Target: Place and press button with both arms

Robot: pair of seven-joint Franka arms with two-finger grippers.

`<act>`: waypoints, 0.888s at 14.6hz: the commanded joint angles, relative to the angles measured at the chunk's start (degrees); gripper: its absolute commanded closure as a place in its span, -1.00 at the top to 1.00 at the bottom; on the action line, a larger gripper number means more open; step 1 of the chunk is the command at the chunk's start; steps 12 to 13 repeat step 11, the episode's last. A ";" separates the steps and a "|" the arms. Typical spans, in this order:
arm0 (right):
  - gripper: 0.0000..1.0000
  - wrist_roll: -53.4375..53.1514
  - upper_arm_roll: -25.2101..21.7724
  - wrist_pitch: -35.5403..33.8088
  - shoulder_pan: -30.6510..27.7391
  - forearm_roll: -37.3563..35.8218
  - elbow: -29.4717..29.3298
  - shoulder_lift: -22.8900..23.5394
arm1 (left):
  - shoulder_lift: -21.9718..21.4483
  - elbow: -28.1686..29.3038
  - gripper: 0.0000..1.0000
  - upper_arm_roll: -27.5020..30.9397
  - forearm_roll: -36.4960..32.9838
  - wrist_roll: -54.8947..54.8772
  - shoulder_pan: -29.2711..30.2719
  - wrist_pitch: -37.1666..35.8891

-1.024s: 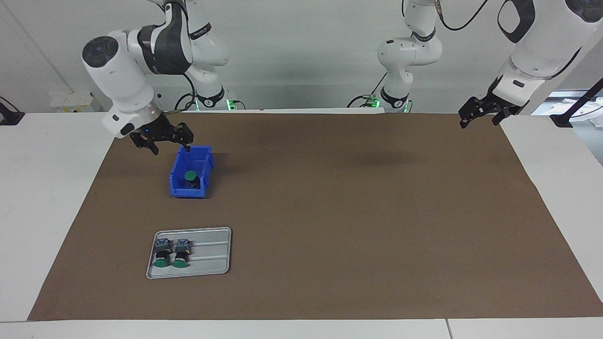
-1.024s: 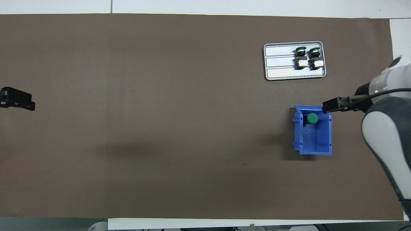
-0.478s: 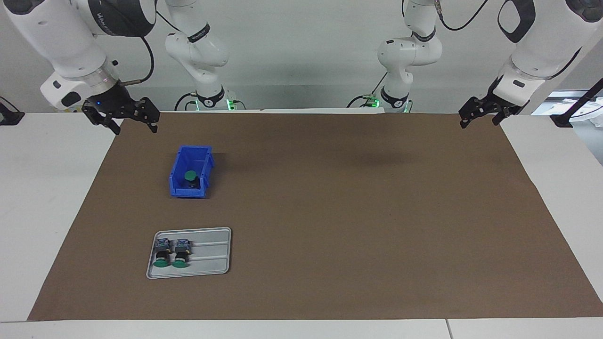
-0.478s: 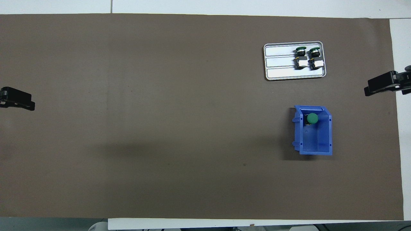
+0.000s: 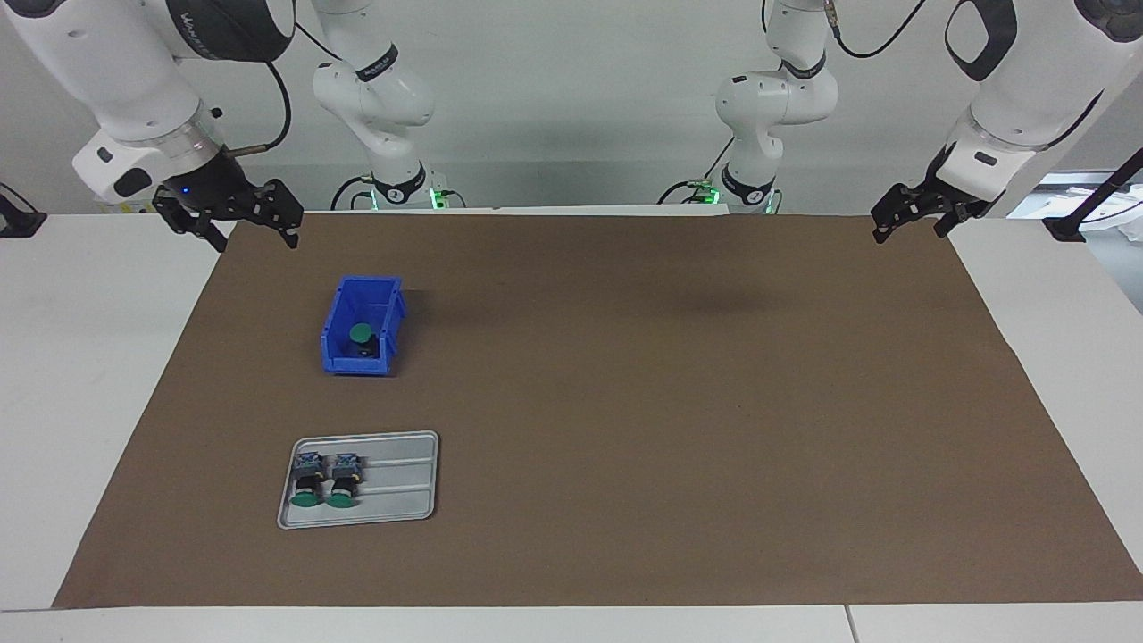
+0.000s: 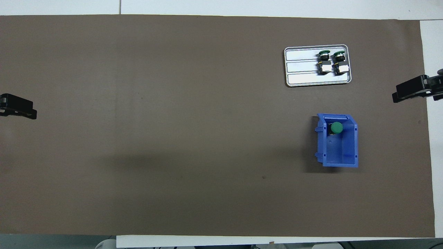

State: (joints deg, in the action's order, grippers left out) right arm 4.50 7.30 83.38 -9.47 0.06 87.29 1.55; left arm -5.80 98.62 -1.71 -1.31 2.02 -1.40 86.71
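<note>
Buttons number three. One button (image 5: pixel 361 334), green cap up, stands inside the blue bin (image 5: pixel 336 355) at center-left of the facing view, in the bin's end farther from the robots. Two other buttons (image 5: pixel 325 480) lie side by side on the grey tray (image 5: pixel 402 478) at lower left of that view, farther from the robots than the bin. Both grippers hang empty with fingers spread: the right gripper (image 5: pixel 228 225) at upper left, over the brown mat's (image 5: pixel 679 402) side; the left gripper (image 5: pixel 911 219) at upper right, over the mat's other side.
</note>
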 commanded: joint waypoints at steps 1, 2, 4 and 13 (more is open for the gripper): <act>0.98 -0.11 -8.52 -0.68 8.22 0.02 -0.02 -0.92 | -0.26 -0.62 1.00 0.56 0.00 0.09 -0.44 -0.76; 0.98 -0.19 -8.62 0.02 8.50 -0.06 2.51 -2.58 | -0.26 -0.62 1.00 0.65 0.00 0.09 -0.44 -0.76; 0.98 -0.28 -9.84 -0.15 9.99 -0.06 3.33 -3.13 | -0.26 -0.62 1.00 0.65 0.00 0.09 -0.35 -0.76; 0.98 -0.28 -11.52 -0.06 11.58 -0.50 3.86 -3.39 | -0.26 -0.62 1.00 0.65 0.00 0.09 -0.35 -0.76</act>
